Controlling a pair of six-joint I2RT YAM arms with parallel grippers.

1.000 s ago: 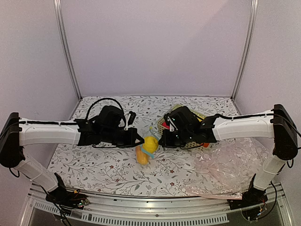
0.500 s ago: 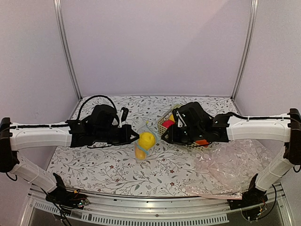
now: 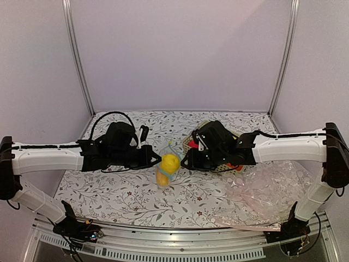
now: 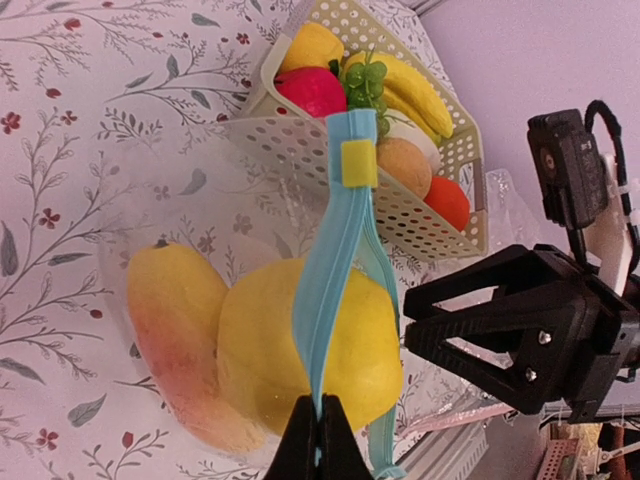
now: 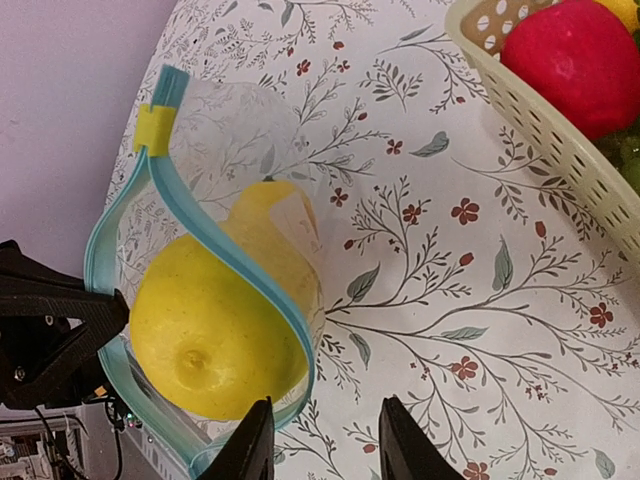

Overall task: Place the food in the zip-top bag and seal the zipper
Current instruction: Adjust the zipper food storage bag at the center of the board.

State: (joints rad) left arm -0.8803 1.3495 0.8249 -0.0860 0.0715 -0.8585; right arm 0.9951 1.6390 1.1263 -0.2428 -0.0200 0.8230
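A round bright yellow toy fruit (image 5: 210, 345) sits inside the small clear plastic bag (image 5: 235, 130), whose light blue zipper strip (image 5: 228, 262) gapes; the right gripper (image 5: 325, 425) stands parted beside it.

This is looking like a robot test booth in a lab, not a home. Two white robot arms (image 3: 49, 155) are sitting bolted to a metal rail (image 3: 180, 248), well behind the left gripper (image 3: 158, 160) and the right gripper (image 3: 185, 162). Plain pale walls (image 3: 180, 54) are standing far ahead of both grippers, with shiny metal posts (image 3: 76, 54) running up the corners. Black wires (image 3: 112, 115) are looping over the arms. A flowery cloth (image 3: 109, 191) is lying under the grippers. A basket (image 4: 300, 150) of toy fruit is sitting near the right gripper.
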